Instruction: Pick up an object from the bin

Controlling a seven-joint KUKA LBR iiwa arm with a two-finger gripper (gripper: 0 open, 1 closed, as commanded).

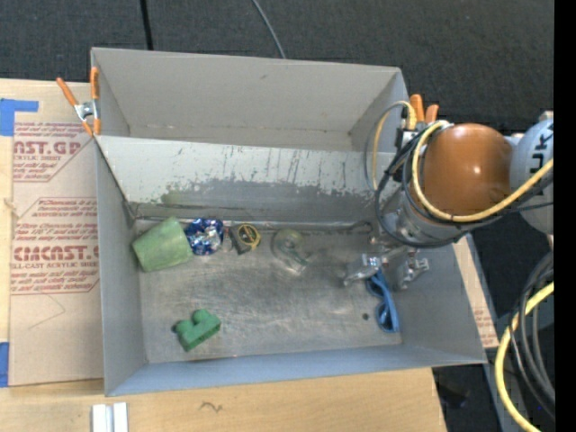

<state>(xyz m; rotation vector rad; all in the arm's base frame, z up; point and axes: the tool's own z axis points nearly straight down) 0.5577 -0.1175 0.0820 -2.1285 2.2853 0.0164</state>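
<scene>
Orange-brown wrist cover (463, 169) sits highest, at right of the camera view, looped by yellow and black cables. Arm enters over the right wall of the grey metal bin (243, 106).

Camera view, right side of bin floor: gripper (391, 268) is low over the floor, close to the right wall and just in front of the back slope. Fingers stand apart, nothing seen clamped between them. A blue curved piece (386, 309), thin and looped like a clip or handle, lies on the floor right under the gripper. Its upper end reaches up to the fingers and its lower end points toward the front wall. Cannot tell whether a fingertip touches it.

Along foot of the back slope, left to right:
- pale green chunky block (162, 245) in the left corner
- crumpled blue-and-white wrapper (205, 235) touching the block
- small dark-and-yellow ring-shaped item (245, 238) just beside the wrapper
- clear cup or tumbler (290, 249), hard to make out, between the ring and the gripper

Front left: small dark green stepped block (196, 328), alone, well apart from the gripper.

Bin rests on a pale wooden desk (270, 408).
</scene>
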